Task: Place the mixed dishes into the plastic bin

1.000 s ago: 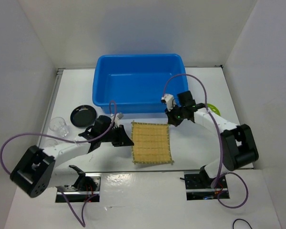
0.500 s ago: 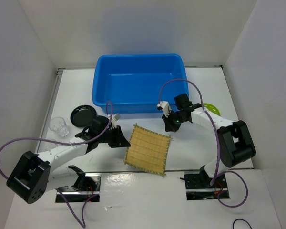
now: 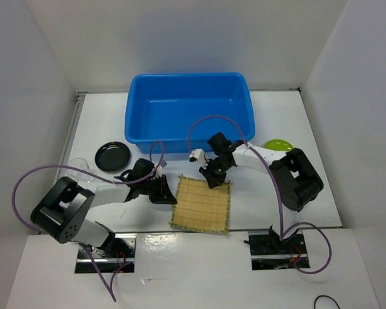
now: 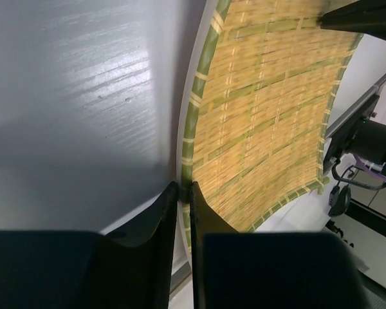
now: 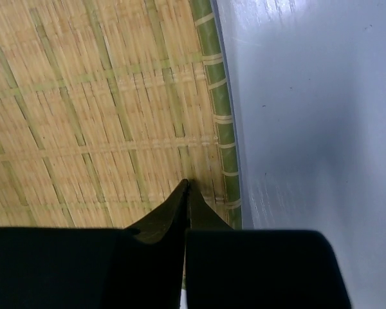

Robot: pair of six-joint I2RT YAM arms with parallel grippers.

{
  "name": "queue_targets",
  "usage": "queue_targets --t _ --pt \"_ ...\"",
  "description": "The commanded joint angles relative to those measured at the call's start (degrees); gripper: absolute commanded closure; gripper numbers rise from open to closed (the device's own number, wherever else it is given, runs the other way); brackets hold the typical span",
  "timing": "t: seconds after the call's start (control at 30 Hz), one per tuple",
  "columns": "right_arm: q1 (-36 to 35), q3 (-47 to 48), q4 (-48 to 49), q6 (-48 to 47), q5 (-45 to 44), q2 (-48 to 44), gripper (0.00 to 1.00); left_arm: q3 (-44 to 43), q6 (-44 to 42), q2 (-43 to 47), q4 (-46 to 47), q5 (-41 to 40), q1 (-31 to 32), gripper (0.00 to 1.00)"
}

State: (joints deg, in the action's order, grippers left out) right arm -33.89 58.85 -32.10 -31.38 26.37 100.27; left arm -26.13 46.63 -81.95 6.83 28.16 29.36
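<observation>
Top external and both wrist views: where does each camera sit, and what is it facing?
Top external: above and behind, looking down on the blue bin and both whole arms.
Left wrist: on the left gripper, facing along its fingers to the bamboo mat edge.
Right wrist: on the right gripper, facing down its shut fingers onto the mat.
Shared: all three show the mat.

No writing, label, brand or number can be read in any of the three views. The blue bin (image 3: 186,103) and the woven mat (image 3: 202,205) show only plain surfaces (the mat nothing but its weave, seen close in both wrist views).
</observation>
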Motion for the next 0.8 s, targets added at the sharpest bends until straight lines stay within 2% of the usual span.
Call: queue_targets --t 0.0,0.1,0.13,0.2,0.27,0.3,0.4,0.6,0.77 --pt "-0.9 -2.2 -1.9 -0.3 -7.1 4.0 1.00 -0.1 -1.5 -2.1 3.9 -1.5 -0.4 1.00" --pt "-0.9 -1.6 -1.9 0.8 -7.7 4.5 1.00 -0.1 -1.5 -2.6 5.1 -0.9 -0.4 0.97" --pt "-1.4 -1.6 -1.9 0.8 -7.7 4.5 1.00 -0.1 -1.5 -3.2 6.1 0.7 -0.4 0.88" --pt "-2.1 -1.1 -1.9 1.3 -8.3 5.9 1.00 -0.1 -1.5 -5.1 9.6 3.0 -0.4 0.80" --pt "-3.5 -1.1 -1.9 1.3 -8.3 6.9 1.00 0.4 0.0 -8.6 15.3 7.7 -0.4 0.62" --pt "-3.5 -0.5 -1.9 1.3 -8.3 7.7 1.00 0.4 0.6 -12.1 17.1 9.2 -0.4 0.49" --pt "-4.2 -0.5 -1.9 1.3 -8.3 8.2 1.00 0.4 2.5 -20.4 26.7 14.9 -0.4 0.37" --pt "-4.2 -0.5 -1.9 1.3 -8.3 8.2 1.00 1.6 6.4 -32.7 40.0 19.5 -0.4 0.36" --pt "-4.2 -0.5 -1.9 1.3 -8.8 8.2 1.00 1.6 7.0 -32.1 42.5 21.1 -0.4 0.44"
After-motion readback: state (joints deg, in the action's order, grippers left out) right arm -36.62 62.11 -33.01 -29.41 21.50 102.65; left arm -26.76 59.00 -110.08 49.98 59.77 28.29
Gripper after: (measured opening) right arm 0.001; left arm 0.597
